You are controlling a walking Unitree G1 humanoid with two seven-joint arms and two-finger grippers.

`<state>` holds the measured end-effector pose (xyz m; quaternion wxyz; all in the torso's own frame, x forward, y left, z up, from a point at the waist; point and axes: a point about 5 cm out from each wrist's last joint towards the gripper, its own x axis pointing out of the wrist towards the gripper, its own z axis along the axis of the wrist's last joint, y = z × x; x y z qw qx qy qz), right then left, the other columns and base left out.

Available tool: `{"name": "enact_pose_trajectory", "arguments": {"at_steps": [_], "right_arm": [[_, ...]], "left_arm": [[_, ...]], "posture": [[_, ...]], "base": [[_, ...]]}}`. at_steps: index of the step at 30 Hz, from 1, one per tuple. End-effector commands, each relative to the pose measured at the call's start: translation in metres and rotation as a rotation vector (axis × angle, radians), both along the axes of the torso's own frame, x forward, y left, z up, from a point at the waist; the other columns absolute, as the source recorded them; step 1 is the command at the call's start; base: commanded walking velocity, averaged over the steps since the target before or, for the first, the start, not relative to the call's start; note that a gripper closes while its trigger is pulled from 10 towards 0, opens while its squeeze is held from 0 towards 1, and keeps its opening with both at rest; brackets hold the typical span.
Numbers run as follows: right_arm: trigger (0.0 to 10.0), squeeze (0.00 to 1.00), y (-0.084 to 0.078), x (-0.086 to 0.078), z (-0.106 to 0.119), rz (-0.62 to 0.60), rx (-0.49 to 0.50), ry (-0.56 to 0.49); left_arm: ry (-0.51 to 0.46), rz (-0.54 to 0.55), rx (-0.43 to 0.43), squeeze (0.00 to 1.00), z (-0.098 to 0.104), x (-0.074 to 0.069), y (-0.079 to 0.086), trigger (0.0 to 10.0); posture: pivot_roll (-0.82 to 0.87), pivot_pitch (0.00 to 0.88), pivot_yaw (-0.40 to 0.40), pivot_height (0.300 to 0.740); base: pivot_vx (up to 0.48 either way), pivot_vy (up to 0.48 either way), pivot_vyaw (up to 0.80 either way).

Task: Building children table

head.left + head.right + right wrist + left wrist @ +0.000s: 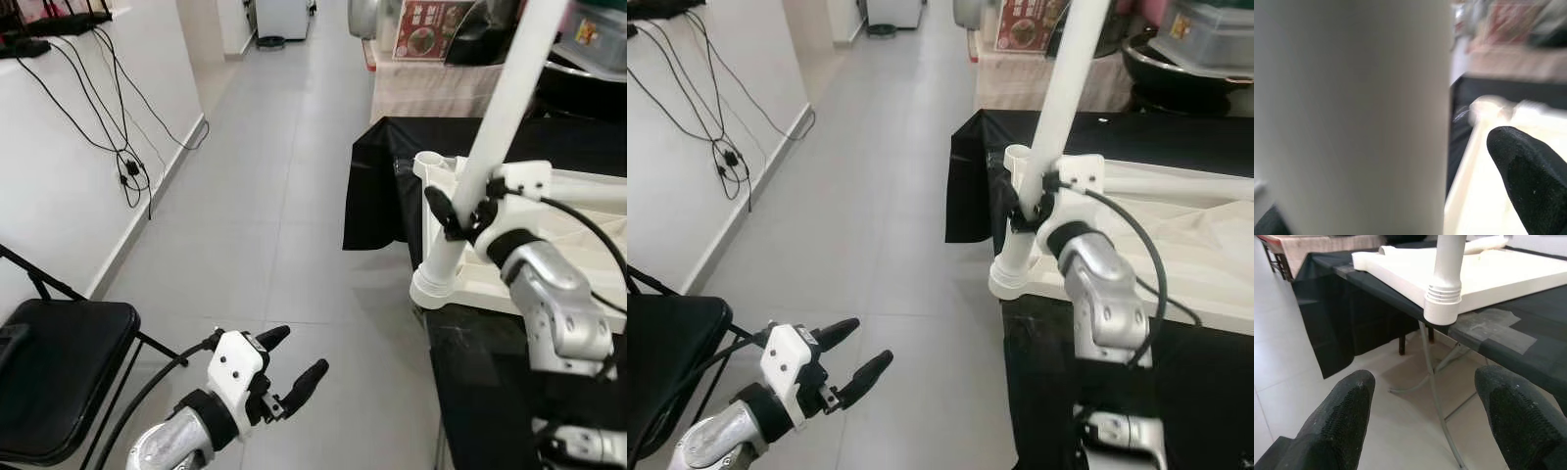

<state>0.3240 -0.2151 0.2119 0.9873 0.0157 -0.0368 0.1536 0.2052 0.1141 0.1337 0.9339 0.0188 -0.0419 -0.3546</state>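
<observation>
I am seeing the white plastic tabletop [549, 284] lying upside down on the black-draped table, its near corner socket [1442, 308] overhanging the edge, with a white round leg [500, 117] standing tilted in it.

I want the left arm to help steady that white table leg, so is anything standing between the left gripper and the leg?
Nothing visible does. The left gripper hangs open over bare grey floor tiles, beside the black-draped table. The white plastic table leg, beside the open right gripper, stands in the corner socket of the upturned white tabletop.

Black folding chair [59, 377], wall cables [122, 147]
</observation>
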Motion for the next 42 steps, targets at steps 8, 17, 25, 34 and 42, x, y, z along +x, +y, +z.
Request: {"name": "enact_pose_trajectory", "arguments": {"at_steps": [8, 17, 25, 34, 42], "right_arm": [[10.0, 0.0, 0.014, 0.011, 0.006, 0.38, -0.045, -0.054], [10.0, 0.0, -0.001, 0.024, 0.025, 0.61, -0.202, -0.068], [0.0, 0.0, -0.008, 0.032, 0.036, 0.662, -0.215, -0.071], [0.0, 0.0, -0.013, 0.032, 0.032, 0.736, -0.262, -0.035], [0.0, 0.0, -0.022, 0.026, 0.0, 0.476, -0.323, 0.085]], "left_arm": [[0.004, -0.018, 0.018, 0.0, 0.003, -0.004, 0.001, 10.0], [0.016, -0.016, 0.024, 0.0, 0.004, -0.013, 0.003, 10.0], [0.027, -0.024, 0.031, 0.0, 0.003, -0.018, 0.003, 10.0], [0.034, -0.025, 0.033, 0.0, 0.004, -0.02, 0.004, 10.0], [0.01, -0.031, 0.054, 0.0, 0.011, -0.023, 0.011, 10.0]], "posture": [[0.11, 0.126, 0.018, 0.74], [0.14, 0.152, 0.027, 0.74], [0.15, 0.156, 0.029, 0.74], [0.15, 0.16, 0.031, 0.74], [0.1, 0.166, 0.018, 0.74]], "base": [[0.0, 0.0, 0.0], [0.0, 0.0, 0.0], [0.0, 0.0, 0.0], [0.0, 0.0, 0.0], [0.0, 0.0, 0.0]]}}
